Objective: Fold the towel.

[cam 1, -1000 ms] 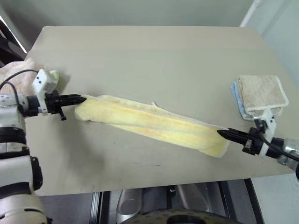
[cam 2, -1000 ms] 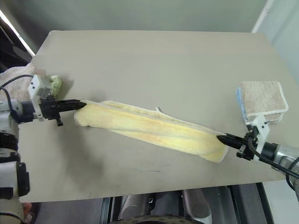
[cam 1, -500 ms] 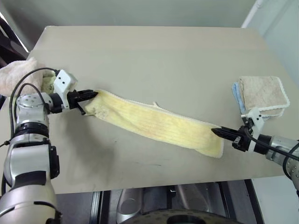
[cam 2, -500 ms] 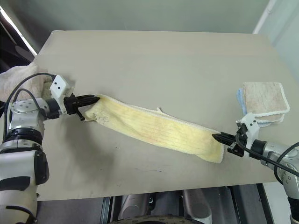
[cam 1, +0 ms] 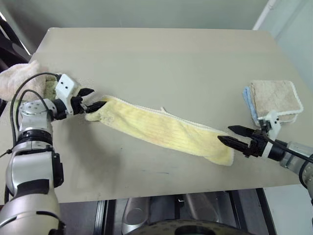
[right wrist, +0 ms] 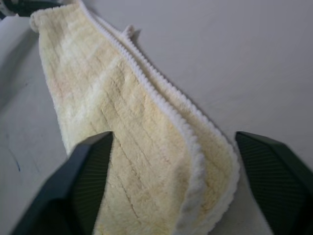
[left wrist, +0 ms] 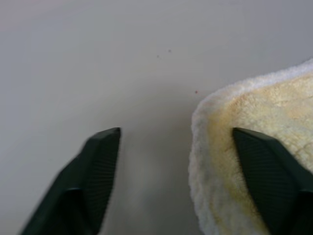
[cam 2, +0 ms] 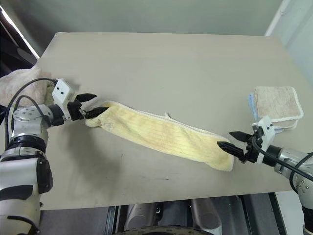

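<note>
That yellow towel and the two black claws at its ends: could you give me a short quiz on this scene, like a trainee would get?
1. True or false: the left gripper is clamped shut on the yellow towel.
2. How does the towel lie on the table? A) spread out square B) folded into a long strip C) bunched in a ball
3. What sits near the right gripper, by the table's edge?

Key: 1. False, its jaws are open, as are the right one's. 2. B. 3. A small stack of folded cloths, beige on top.

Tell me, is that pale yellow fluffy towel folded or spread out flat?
Folded: the pale yellow terry-cloth towel lies as a long narrow strip on the table, its whitish hems stacked doubled along one edge.
</note>
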You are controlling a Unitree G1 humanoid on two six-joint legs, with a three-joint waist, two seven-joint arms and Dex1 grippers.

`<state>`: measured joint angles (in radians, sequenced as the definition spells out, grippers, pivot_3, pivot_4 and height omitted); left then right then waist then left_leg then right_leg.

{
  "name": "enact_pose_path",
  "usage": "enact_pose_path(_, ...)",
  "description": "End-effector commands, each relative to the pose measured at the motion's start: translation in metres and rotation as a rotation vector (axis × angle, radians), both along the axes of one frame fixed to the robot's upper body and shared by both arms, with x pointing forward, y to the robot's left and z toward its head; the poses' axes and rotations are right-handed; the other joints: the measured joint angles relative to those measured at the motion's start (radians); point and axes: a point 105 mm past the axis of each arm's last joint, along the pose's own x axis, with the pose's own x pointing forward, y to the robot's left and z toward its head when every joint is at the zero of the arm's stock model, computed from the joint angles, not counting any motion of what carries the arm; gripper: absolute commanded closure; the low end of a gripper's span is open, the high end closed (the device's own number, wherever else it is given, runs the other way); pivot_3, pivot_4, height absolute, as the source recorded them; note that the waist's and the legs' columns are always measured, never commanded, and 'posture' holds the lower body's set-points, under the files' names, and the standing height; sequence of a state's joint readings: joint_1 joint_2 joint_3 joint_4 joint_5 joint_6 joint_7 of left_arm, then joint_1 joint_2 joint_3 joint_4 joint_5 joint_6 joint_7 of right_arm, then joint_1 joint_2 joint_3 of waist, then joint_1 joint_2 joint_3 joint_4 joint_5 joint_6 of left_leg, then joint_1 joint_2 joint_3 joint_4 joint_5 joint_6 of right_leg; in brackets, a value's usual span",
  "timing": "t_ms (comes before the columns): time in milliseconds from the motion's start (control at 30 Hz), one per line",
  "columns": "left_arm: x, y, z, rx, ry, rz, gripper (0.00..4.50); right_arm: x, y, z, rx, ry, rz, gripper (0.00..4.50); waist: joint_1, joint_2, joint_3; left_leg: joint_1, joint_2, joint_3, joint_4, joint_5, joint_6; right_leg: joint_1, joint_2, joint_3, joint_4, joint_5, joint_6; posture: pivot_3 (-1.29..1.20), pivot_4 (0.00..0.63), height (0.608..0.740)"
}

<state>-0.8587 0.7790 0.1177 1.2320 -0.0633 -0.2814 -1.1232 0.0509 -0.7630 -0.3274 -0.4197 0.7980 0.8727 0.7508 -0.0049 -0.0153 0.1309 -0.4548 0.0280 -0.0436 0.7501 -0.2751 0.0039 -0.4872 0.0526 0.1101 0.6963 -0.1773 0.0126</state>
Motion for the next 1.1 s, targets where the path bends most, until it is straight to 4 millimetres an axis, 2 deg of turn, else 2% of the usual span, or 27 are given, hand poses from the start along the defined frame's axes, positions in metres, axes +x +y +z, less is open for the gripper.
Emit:
enact_pose_path(33,0.003,0.021,0.026,0.096,-0.188,0.108,0.03,0.0,-0.01,0.023,0.055,-0.058,-0.066,0.0,0.0,0.0,0.0,0.0,0.0,0.0,0.0,0.0,0.0,0.0,0.0,0.0,0.0,0.0,0.0,0.0,0.15,0.703)
enact_pose_path(100,0.001,0.023,0.029,0.097,-0.228,0.117,0.03,-0.006,-0.012,0.024,0.083,-0.016,-0.078,0.0,0.0,0.0,0.0,0.0,0.0,0.0,0.0,0.0,0.0,0.0,0.0,0.0,0.0,-0.001,0.001,0.0,0.15,0.703)
enact_pose_path(200,0.003,0.022,0.04,0.032,-0.307,0.136,0.03,-0.013,-0.003,0.034,0.169,-0.008,-0.07,0.0,0.001,0.0,0.0,0.0,0.0,0.0,0.0,0.0,0.0,0.0,0.0,0.0,0.0,-0.004,0.005,0.0,0.15,0.703)
enact_pose_path(267,0.004,0.012,0.047,-0.044,-0.333,0.089,0.03,-0.016,0.005,0.046,0.281,0.0,-0.064,0.0,0.002,0.0,0.0,0.0,-0.001,0.0,0.0,0.0,0.0,0.0,0.0,0.0,0.0,-0.005,0.006,0.0,0.15,0.703)
enact_pose_path(367,0.005,-0.013,0.047,-0.144,-0.322,-0.025,0.03,-0.026,0.023,0.058,0.446,0.066,-0.017,0.0,0.006,0.0,0.0,-0.001,-0.003,-0.001,0.0,0.0,0.0,0.0,0.0,0.0,0.0,-0.005,0.008,0.0,0.15,0.703)
enact_pose_path(533,0.007,-0.064,0.042,-0.255,-0.343,-0.198,0.03,-0.04,0.046,0.043,0.587,0.297,-0.017,0.0,0.014,0.0,0.0,-0.001,-0.007,-0.003,0.0,-0.001,0.002,0.002,-0.002,0.001,0.0,-0.008,0.011,0.0,0.15,0.703)
enact_pose_path(667,-0.003,-0.11,0.048,-0.363,-0.339,-0.369,0.03,-0.051,0.06,0.036,0.725,0.36,-0.038,0.0,0.014,0.0,0.0,-0.001,-0.01,-0.003,0.0,-0.002,0.005,0.003,-0.004,0.001,-0.002,-0.007,0.018,0.0,0.15,0.703)
enact_pose_path(733,-0.011,-0.128,0.047,-0.394,-0.317,-0.438,0.03,-0.063,0.068,0.025,0.77,0.421,-0.057,0.0,0.013,0.0,0.0,-0.001,-0.01,-0.003,0.0,-0.004,0.007,0.005,-0.004,0.001,-0.004,-0.005,0.024,0.0,0.15,0.703)
enact_pose_path(833,-0.018,-0.144,0.041,-0.402,-0.293,-0.491,0.03,-0.08,0.076,0.012,0.81,0.509,-0.093,0.0,0.013,0.001,0.0,0.0,-0.009,-0.004,-0.001,-0.005,0.009,0.009,-0.005,0.0,-0.011,-0.005,0.025,0.0,0.15,0.703)
enact_pose_path(900,-0.022,-0.15,0.037,-0.392,-0.278,-0.52,0.03,-0.089,0.078,0.006,0.827,0.552,-0.122,0.0,0.013,0.002,0.001,0.001,-0.008,-0.004,-0.001,-0.006,0.009,0.011,-0.005,0.001,-0.017,-0.006,0.02,0.0,0.15,0.703)
enact_pose_path(1100,-0.034,-0.165,0.032,-0.416,-0.228,-0.609,0.03,-0.106,0.073,-0.011,0.822,0.65,-0.225,0.0,0.011,0.002,0.001,0.001,-0.009,-0.003,0.002,-0.008,0.011,0.014,-0.006,0.002,-0.021,-0.004,0.022,0.0,0.15,0.703)
